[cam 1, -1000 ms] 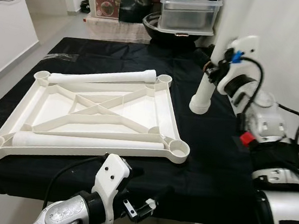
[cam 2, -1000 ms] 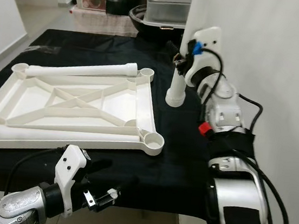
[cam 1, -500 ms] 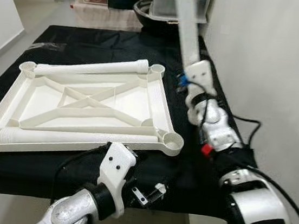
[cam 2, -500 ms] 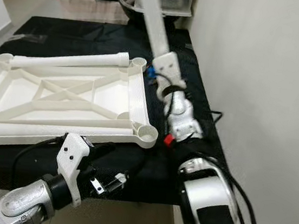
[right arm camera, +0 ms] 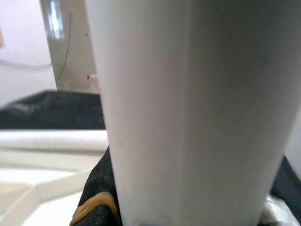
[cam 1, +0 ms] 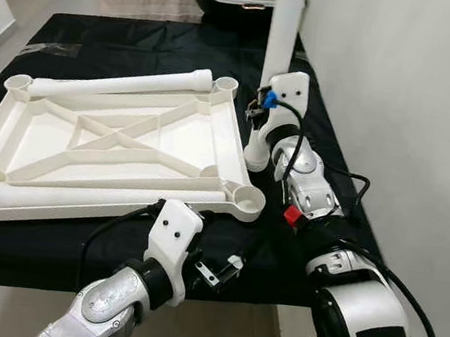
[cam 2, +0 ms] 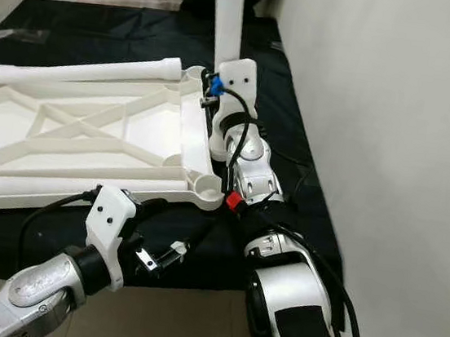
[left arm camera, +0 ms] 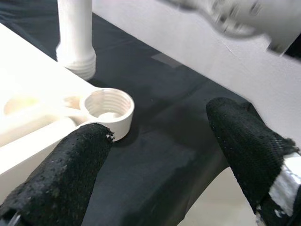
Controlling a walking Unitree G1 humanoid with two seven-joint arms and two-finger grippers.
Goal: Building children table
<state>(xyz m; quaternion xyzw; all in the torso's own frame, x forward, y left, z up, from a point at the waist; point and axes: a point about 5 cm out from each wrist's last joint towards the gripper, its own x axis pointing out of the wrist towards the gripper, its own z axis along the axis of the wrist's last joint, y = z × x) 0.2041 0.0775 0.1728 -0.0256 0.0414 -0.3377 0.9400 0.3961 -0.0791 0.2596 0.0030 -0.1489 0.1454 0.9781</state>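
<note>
holding white table leg [cam 1: 278, 52] upright, pinched in my right gripper [cam 1: 258, 117], threaded end just beside tabletop [cam 1: 122, 135] corner socket [left arm camera: 107, 106]; left gripper [left arm camera: 155, 165] fingers spread.

One white tabletop [cam 1: 126, 136] lies upside down on the black cloth [cam 1: 100, 46]; three white legs — one [cam 1: 119, 83] along its far edge, one [cam 1: 98, 196] along its near edge, one [cam 1: 279, 52] upright in the right gripper [cam 1: 258, 115]; four corner sockets, the near right one [cam 1: 248, 198] beside that upright leg; two grippers — the left [cam 1: 214, 270] at the cloth's near edge.
</note>
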